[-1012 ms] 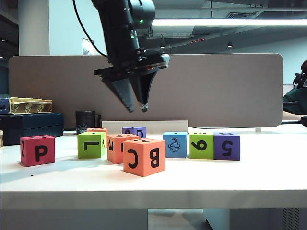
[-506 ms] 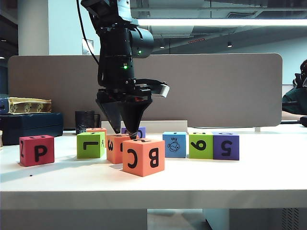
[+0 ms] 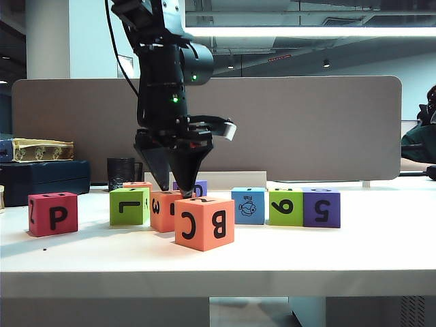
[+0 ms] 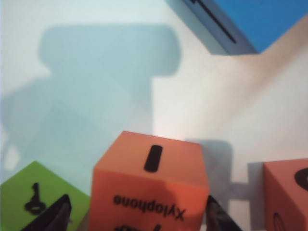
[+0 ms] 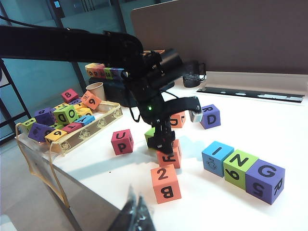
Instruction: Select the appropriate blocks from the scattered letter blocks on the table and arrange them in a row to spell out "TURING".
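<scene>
The row being built is sitting on the far right part of the white surface (image 3: 340,252): the blue block (image 5: 217,158) showing "I" on top and a fish drawing captioned "Fish" on its side, touching the lime green "N" block (image 5: 240,168), which is touching the purple "G" block (image 5: 265,180); from the exterior these last two are showing what look like "9" and "5". The purple "R D" block (image 5: 210,115) is lying well behind them, the magenta "U P" block (image 5: 122,141) is sitting apart at the left, and a lime green "L" block (image 3: 129,206) is standing between it and the orange block (image 3: 165,211) marked "3". The left pincer (image 3: 176,191) is pointing down over that orange block with its fingers (image 4: 48,219) spread to either side; up close the block is reading "Xylophone" upside down, beside a lime green face bearing a key drawing. The bigger orange "B C" block (image 3: 204,223) is standing nearest the front edge. The right pincer (image 5: 134,216) is hanging off the near edge; it is shut. A tray (image 5: 67,130) is holding more lettered blocks.
</scene>
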### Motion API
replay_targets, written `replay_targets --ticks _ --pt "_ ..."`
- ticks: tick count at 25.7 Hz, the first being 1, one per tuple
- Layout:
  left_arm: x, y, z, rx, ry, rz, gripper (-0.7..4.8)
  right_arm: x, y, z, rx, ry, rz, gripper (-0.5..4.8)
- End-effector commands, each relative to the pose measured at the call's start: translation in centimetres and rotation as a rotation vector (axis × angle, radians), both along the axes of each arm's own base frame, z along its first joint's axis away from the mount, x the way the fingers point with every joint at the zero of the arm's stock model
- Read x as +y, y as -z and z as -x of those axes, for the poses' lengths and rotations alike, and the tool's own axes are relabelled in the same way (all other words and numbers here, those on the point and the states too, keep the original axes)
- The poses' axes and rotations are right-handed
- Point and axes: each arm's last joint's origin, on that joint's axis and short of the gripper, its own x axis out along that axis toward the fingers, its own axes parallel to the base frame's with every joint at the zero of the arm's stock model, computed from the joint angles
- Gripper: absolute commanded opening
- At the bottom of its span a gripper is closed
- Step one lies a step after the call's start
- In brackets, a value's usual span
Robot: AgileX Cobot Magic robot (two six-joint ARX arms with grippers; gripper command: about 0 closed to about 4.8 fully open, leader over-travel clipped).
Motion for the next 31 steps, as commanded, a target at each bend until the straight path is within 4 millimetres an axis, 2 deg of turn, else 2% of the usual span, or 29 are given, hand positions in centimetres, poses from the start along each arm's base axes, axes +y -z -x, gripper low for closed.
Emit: replay_targets --ticks 1,6,7,10,14,18,21,25,31 --pt "-0.1 0.5 -0.1 0.029 0.01 0.019 3.54 0.0 -0.2 0.3 -0.023 0.0 0.0 -0.01" --pt "-0.3 1.6 -0.3 0.059 0.007 0.013 3.24 0.0 -0.2 0.2 -0.023 0.019 0.0 -0.01" --pt "-0.3 1.8 -0.3 0.064 0.005 0.011 2.65 -0.1 -0.2 0.2 -0.023 0.027 0.0 -0.01" --pt "-0.3 1.7 -0.3 0.054 0.003 0.007 2.17 -0.1 -0.2 0.2 -0.024 0.039 0.0 -0.01" --pt "0.2 0.7 -0.3 -0.022 -0.025 -0.082 2.14 -0.1 -0.2 0.2 -0.023 0.042 0.0 -0.01" --pt "0.8 -1.8 -0.5 -0.216 -0.091 -0.176 2.14 -0.1 -0.2 0.2 -0.024 0.042 0.0 -0.01" --pt "1.0 -3.9 -0.7 -0.327 -0.119 -0.123 2.14 -0.1 -0.2 0.2 -0.023 0.042 0.0 -0.01" --pt "1.1 -5.3 -1.2 -0.422 -0.143 -0.065 2.14 -0.1 -0.2 0.2 -0.023 0.042 0.0 -0.01" --pt "4.3 -5.7 -3.1 -0.482 -0.281 -0.079 2.14 -0.1 -0.2 0.2 -0.023 0.042 0.0 -0.01"
